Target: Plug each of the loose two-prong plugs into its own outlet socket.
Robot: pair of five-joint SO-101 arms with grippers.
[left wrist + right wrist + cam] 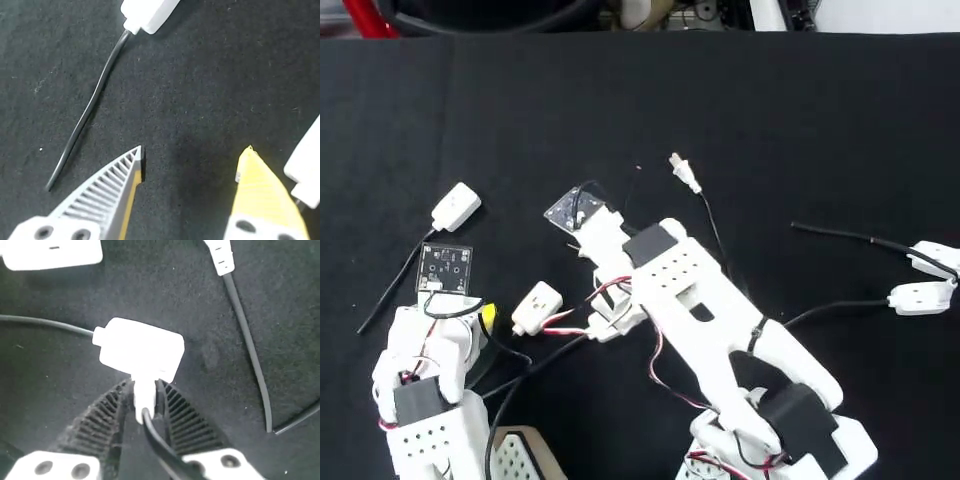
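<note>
My right gripper (145, 385) is shut on a small white plug (145, 399) whose black cable runs back between the fingers. The plug's front end meets the face of a white outlet socket (140, 350); its prongs are hidden. A second socket (50, 252) and a loose two-prong plug (220, 255) lie beyond it. My left gripper (194, 150) is open over bare black cloth, with a socket (150, 12) and its cable ahead of it. In the high view the loose plug (682, 172) lies at centre, with sockets at left (455, 207) and between the arms (537, 305).
Two more white cabled pieces (920, 297) (935, 258) lie at the right edge, beside a loose black cable (830, 235). Black cables cross the cloth between the arm bases. The table's back edge (640, 33) runs along the top. A tan object (520, 455) sits by the left arm's base.
</note>
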